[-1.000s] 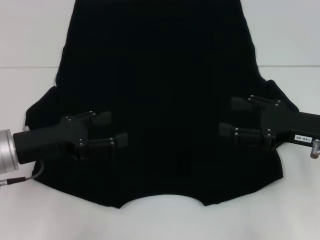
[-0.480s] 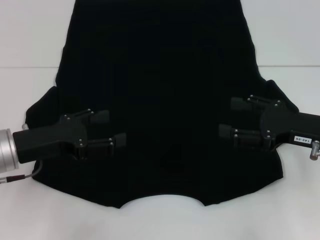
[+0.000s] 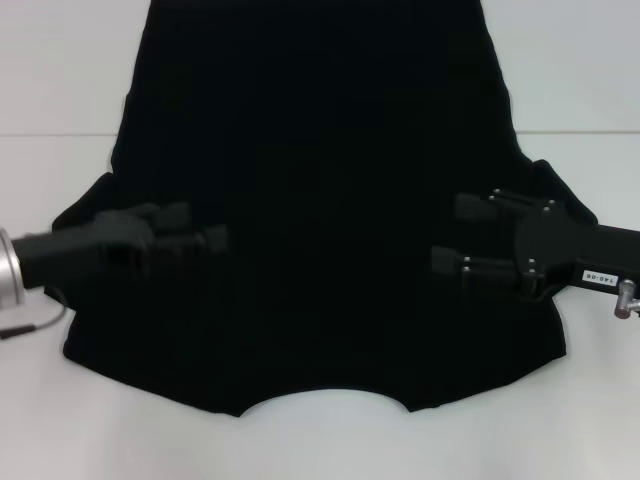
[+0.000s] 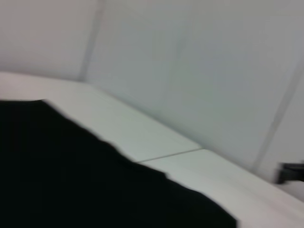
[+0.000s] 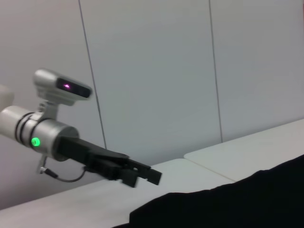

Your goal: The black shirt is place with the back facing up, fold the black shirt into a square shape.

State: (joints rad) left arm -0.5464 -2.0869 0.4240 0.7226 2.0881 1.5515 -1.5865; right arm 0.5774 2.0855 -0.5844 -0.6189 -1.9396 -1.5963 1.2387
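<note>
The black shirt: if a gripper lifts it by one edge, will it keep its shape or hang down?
The shirt will probably hang down limp: it lies flat on the table with soft, wavy edges. It seems light, so one pinch may lift only part of it. Pushed, it would likely bunch up instead of sliding whole.

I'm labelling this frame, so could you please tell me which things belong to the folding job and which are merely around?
Job:
black shirt, spread flat
left tool, open over it
right tool, open over it

Merely around:
white table
wall panels
</note>
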